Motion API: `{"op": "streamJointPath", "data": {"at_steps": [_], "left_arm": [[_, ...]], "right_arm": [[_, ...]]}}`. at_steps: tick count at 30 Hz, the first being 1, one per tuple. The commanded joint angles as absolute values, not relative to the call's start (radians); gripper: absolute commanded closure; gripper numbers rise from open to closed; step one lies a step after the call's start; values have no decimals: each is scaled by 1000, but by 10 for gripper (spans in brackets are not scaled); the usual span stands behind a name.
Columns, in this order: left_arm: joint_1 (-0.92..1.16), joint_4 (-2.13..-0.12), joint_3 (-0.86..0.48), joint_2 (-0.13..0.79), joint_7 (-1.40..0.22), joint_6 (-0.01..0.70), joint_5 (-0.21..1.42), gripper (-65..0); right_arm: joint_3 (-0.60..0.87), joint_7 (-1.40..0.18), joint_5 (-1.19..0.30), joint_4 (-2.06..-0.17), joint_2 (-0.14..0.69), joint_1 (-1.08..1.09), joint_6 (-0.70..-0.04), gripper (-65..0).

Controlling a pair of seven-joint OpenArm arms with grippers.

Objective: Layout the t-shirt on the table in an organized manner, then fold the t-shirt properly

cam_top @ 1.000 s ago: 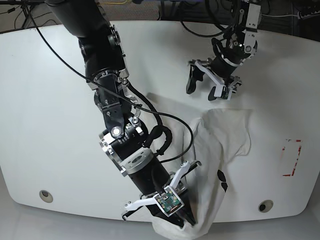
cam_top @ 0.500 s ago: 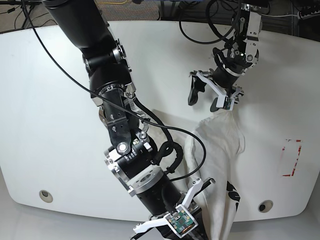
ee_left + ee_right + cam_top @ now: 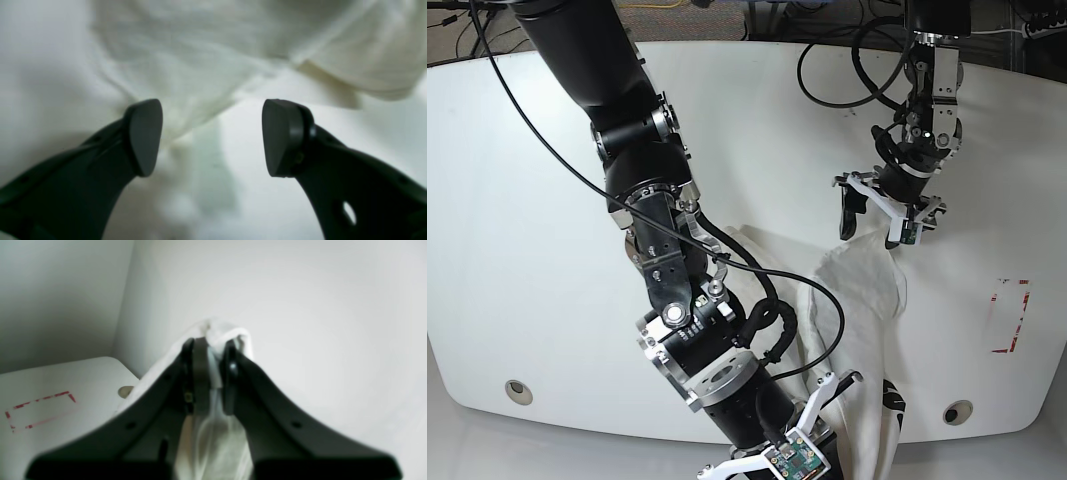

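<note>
The white t-shirt lies bunched in a long strip from the table's middle right down over the front edge, with a bit of black print showing. My left gripper hovers open just above the strip's far end. In the left wrist view it stands wide open over a fabric fold, nothing between its fingers. My right gripper is shut on a bunch of t-shirt beyond the table's front edge. In the base view its fingertips are below the frame.
Red tape marks sit at the right; a round hole lies near the front right and another at the front left. Cables trail at the back. The right arm's bulk crosses the middle.
My right arm has pushed further out over the front edge, dragging the t-shirt into a longer strip. The left gripper has moved right and toward the t-shirt's far end, still open.
</note>
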State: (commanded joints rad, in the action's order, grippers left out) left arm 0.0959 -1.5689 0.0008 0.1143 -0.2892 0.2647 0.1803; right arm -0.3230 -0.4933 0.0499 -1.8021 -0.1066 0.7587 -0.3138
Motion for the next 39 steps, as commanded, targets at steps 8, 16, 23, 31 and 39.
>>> {"op": "streamJointPath", "data": {"at_steps": [8, 16, 23, 31, 39], "left_arm": [[24, -1423, -1, 117, -288, 265, 180, -433], [-10, -1365, -1, 119, -229, 265, 170, -433], [-50, -1250, 1, 119, -209, 265, 130, -428], [-108, -1124, 1, 119, -211, 265, 130, -171], [-108, -1147, -1, 119, -213, 265, 130, 0]], "right_arm": [[-323, -493, 50, -1802, -107, 757, -314, 0], [-323, -493, 53, -1802, -107, 754, -314, 0], [-321, -492, 53, -1804, -107, 730, -314, 0], [-317, -492, 54, -1825, -107, 711, -314, 0], [-315, -492, 58, -1825, -99, 694, -314, 0]]}}
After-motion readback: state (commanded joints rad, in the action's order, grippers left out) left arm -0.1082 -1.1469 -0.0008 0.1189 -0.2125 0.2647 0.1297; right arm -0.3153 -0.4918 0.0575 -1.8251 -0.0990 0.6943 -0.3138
